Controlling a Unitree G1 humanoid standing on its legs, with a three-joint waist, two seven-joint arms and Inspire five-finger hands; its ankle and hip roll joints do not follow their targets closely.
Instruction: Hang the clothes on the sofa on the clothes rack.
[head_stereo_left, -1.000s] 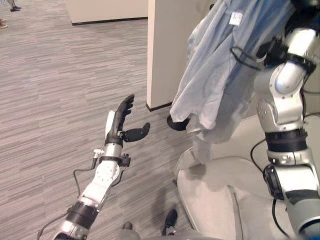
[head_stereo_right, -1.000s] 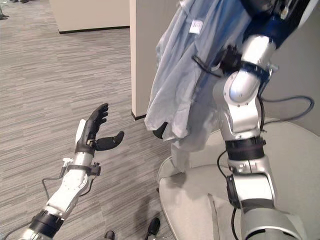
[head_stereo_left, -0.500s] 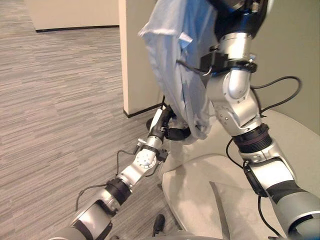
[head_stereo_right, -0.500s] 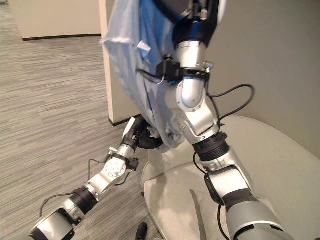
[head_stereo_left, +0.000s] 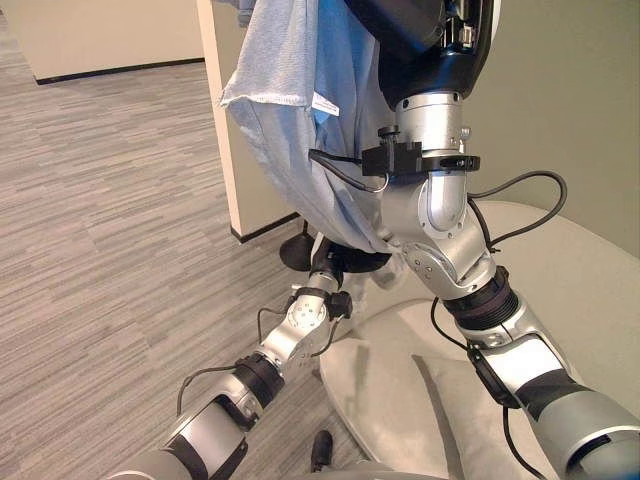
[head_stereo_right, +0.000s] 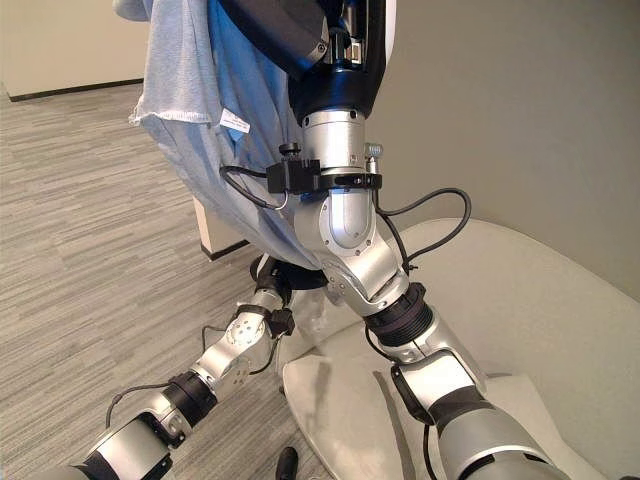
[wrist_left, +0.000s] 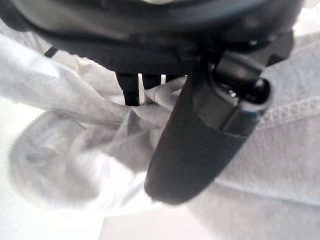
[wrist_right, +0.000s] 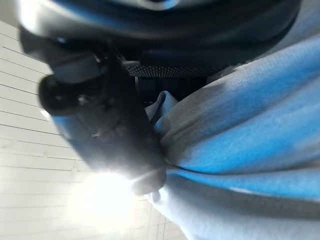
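Your right robot hand (wrist_right: 115, 125) is raised high, thumb and fingers clamped on the pale blue garment (head_stereo_left: 300, 120), which hangs above the sofa (head_stereo_left: 560, 290). Your left robot hand (wrist_left: 200, 150), open in mid-air a second ago, now reaches under the hem with its fingers still open around the cloth.

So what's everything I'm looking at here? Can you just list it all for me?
garment: one, pale blue-grey cloth, hanging from high up, in front of the pillar, its lower end down by the sofa
sofa: one, light beige, low on the robot's right side
pillar: one, cream with a dark base strip, behind the garment
floor: grey striped carpet, on the robot's left
wall: grey-green, behind the sofa
left hand: one, dark, under the garment's lower end, thumb and fingers still open around the cloth
right hand: one, dark, raised high, pinching the garment's cloth
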